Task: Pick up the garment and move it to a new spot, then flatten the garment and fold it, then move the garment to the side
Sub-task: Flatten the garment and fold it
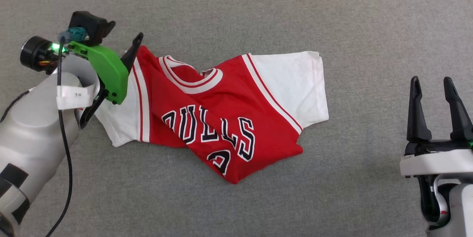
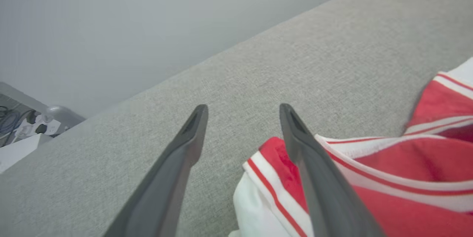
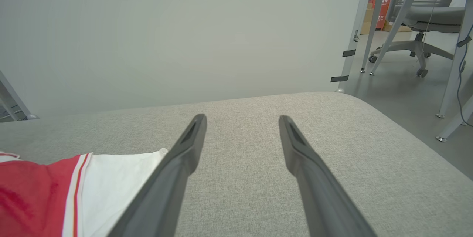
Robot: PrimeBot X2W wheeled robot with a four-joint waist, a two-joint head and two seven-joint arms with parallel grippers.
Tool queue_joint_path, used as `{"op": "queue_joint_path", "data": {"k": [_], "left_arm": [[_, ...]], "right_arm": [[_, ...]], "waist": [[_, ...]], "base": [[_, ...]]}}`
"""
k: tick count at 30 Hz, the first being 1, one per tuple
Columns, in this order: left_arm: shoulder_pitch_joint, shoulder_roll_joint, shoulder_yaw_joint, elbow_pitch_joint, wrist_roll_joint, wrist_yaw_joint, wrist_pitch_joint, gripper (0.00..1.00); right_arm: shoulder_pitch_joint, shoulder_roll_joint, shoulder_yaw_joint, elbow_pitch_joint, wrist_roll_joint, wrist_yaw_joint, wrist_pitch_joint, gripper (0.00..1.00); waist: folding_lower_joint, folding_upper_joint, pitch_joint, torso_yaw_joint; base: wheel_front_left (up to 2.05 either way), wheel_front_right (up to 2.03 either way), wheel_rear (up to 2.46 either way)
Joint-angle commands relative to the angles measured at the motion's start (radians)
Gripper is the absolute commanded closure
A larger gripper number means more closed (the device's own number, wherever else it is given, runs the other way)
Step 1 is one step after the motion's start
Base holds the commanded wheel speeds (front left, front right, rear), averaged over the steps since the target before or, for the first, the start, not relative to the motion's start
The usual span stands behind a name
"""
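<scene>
Crumpled red jersey T-shirt with white sleeves (image 1: pixel 229 118) lies just beside the left gripper (image 2: pixel 242 111), fingers apart, ready for flattening; the right gripper (image 1: pixel 431 81), likewise apart, waits clear.

A broad grey fabric surface (image 1: pixel 332 15) is spreading wide across the head view. A red garment (image 1: pixel 221 104) with white sleeves is lying rumpled on it near the middle, front up, black lettering showing.

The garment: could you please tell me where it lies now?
The garment lies on the grey cushion, left of centre in the head view, its sleeve edge at the open fingers of the left gripper.
</scene>
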Motion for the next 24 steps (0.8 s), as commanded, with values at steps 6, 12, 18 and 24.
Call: {"op": "queue_joint_path", "data": {"k": [6,12,18,24], "left_arm": [[0.127,0.051,0.139,-0.183,0.042,0.183,-0.063,0.0],[0.376,0.098,0.406,-0.533,0.212,0.413,-0.064,0.0],[0.647,0.071,0.625,-0.77,0.386,0.565,-0.064,0.0],[0.831,-0.013,0.77,-0.867,0.51,0.599,-0.064,0.0]], "right_arm": [[0.015,-0.047,-0.02,-0.01,-0.004,0.0,-0.006,0.0],[-0.044,-0.144,0.022,-0.024,-0.005,0.0,0.048,0.0],[-0.171,-0.302,0.142,-0.017,0.057,0.0,0.213,0.0],[-0.326,-0.486,0.37,0.054,0.205,0.0,0.498,0.0]], "waist": [[-0.0001,0.0,-0.084,0.099],[-0.0001,0.0,-0.111,0.15],[-0.0001,0.0,-0.117,0.19],[-0.0001,0.0,-0.103,0.225]], "base": [[0.0,0.0,0.0],[0.0,0.0,0.0],[0.0,0.0,0.0],[0.0,0.0,0.0]]}}
